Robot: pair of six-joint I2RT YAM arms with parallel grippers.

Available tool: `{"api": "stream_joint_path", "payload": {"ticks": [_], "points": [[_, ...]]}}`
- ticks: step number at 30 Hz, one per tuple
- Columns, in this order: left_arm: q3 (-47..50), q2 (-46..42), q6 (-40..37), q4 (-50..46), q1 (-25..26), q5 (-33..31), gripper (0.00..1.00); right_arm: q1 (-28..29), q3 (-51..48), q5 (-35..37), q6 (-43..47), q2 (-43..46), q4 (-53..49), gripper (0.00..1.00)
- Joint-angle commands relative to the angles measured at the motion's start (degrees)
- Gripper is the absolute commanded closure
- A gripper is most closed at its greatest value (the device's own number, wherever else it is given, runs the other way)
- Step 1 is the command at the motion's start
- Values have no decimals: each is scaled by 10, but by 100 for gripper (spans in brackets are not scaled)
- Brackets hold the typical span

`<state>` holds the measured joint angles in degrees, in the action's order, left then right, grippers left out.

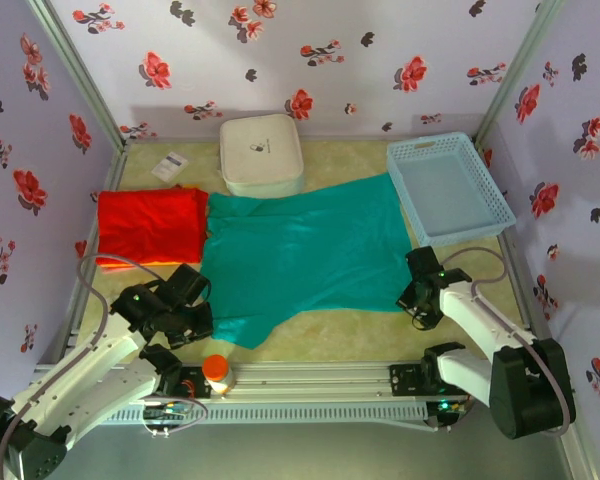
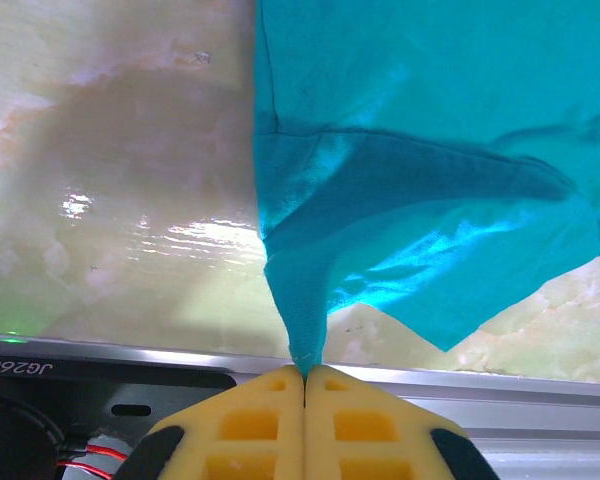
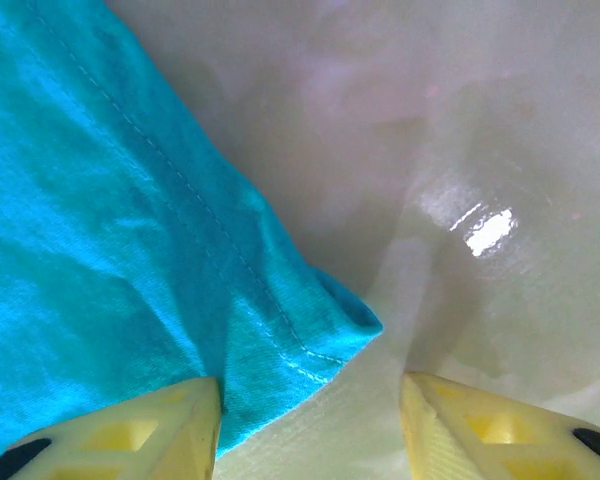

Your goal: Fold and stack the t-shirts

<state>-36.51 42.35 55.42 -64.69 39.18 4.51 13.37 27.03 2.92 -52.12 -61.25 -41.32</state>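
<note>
This looks like a robot test booth in a lab, not a home. Flower-print walls [image 1: 330, 50] hang on bare aluminium posts [image 1: 75, 70], boxing in a pale marbled surface [image 1: 350, 330]. The left arm [image 1: 80, 385] and right arm [image 1: 485, 325] are bolted to a slotted metal rail [image 1: 320, 385] along its near edge.
</note>
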Motion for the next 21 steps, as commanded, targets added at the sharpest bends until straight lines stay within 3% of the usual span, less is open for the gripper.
{"api": "stream_joint_path", "payload": {"ticks": [1,14,21], "points": [[-3,-6,0,1,5,-13,100,-6,12,27,0,5,26,51],[-15,-5,-3,-6,5,-18,100,-17,10,29,19,-41,42,54],[-18,-5,-5,-6,4,-22,100,-17,-3,33,16,-19,46,69]]}}
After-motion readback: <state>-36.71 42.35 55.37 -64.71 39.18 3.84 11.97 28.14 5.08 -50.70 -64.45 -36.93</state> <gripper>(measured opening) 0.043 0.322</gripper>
